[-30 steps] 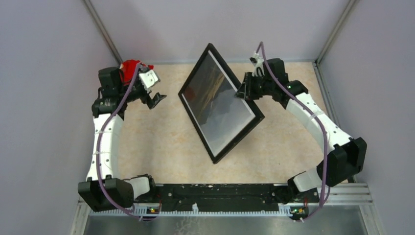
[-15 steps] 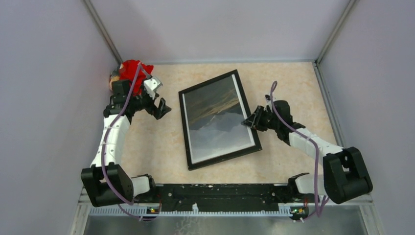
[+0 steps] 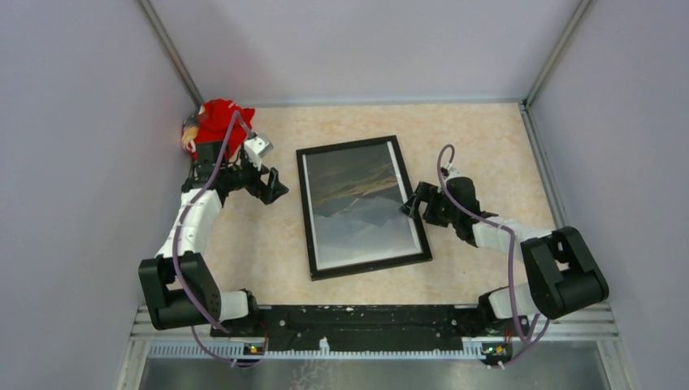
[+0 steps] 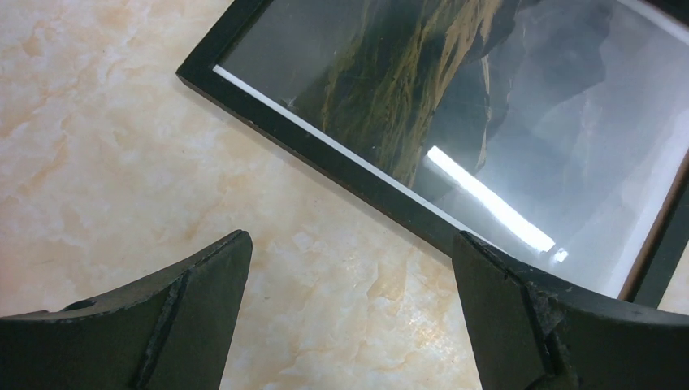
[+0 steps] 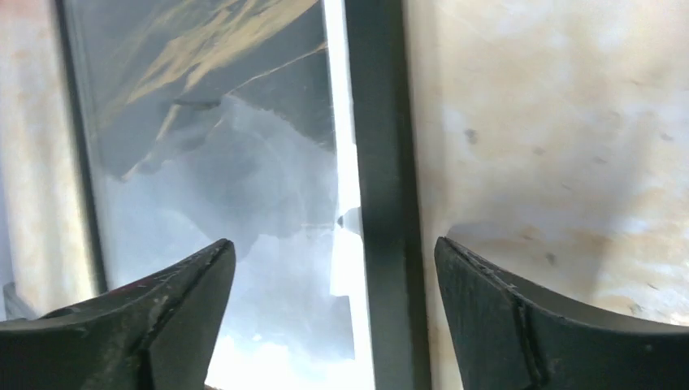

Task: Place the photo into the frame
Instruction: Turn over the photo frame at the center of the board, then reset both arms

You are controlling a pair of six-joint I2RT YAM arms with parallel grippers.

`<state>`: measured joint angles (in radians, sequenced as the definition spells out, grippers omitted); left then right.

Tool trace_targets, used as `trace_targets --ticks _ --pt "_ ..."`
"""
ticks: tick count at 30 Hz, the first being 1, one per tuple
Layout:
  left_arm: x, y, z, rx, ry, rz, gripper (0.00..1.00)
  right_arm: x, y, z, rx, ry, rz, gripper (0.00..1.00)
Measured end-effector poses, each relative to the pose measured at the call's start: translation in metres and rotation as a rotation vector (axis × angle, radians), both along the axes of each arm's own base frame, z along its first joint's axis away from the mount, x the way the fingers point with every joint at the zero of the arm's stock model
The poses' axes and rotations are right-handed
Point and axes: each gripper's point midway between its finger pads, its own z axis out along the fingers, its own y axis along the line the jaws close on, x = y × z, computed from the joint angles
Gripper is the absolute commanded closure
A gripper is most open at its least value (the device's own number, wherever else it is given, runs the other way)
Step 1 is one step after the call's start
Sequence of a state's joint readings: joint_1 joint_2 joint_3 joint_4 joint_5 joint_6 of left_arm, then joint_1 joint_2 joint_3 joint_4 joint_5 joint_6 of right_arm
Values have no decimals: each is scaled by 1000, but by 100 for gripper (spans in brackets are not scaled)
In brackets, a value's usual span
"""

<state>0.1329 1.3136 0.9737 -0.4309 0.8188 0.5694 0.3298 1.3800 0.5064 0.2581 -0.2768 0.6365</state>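
The black frame (image 3: 305,218) lies flat and face up in the middle of the table. The photo (image 3: 361,203) of dark mountains shows behind its pane. My right gripper (image 3: 410,203) is low at the frame's right edge and open. In the right wrist view its fingers straddle the frame's black border (image 5: 378,122) without touching it, and the photo (image 5: 227,146) is on the left. My left gripper (image 3: 272,185) stands open just off the frame's upper left side. In the left wrist view only bare table lies between its fingers, with the frame's edge (image 4: 325,150) and the photo (image 4: 455,89) beyond.
A red bundle (image 3: 215,118) sits in the back left corner behind the left arm. Grey walls close the table on the left, back and right. A black rail (image 3: 366,317) with the arm bases runs along the near edge.
The frame, held tilted on its edge by the right gripper a second ago, has come down flat on the table. The right gripper has opened and let it go. The left gripper shifted slightly nearer.
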Motion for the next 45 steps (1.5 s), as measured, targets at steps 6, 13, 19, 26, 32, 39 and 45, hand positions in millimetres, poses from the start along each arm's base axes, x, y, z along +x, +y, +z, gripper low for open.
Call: trace_targets --ticks 6,13,19,26,32,39,45 --pt "4 -1 -2 -25 17 22 1 -2 -24 -16 -136 1 -49 1" --pt "17 8 -17 -70 39 168 1 12 -77 8 -337 -99 -259 1" --pt "32 23 -60 -108 56 341 1 33 -162 73 -596 -433 -610 1" --pt "36 30 -109 -152 63 450 1 11 -251 46 -723 -383 -894 1" --pt "38 35 -116 -164 -63 479 1 7 -257 18 -739 -390 -904 1" --pt "16 27 -117 -159 -190 463 1 23 -240 37 -676 -551 -821 1" --pt "12 15 -118 -132 -249 441 1 11 -224 3 -708 -544 -654 1"
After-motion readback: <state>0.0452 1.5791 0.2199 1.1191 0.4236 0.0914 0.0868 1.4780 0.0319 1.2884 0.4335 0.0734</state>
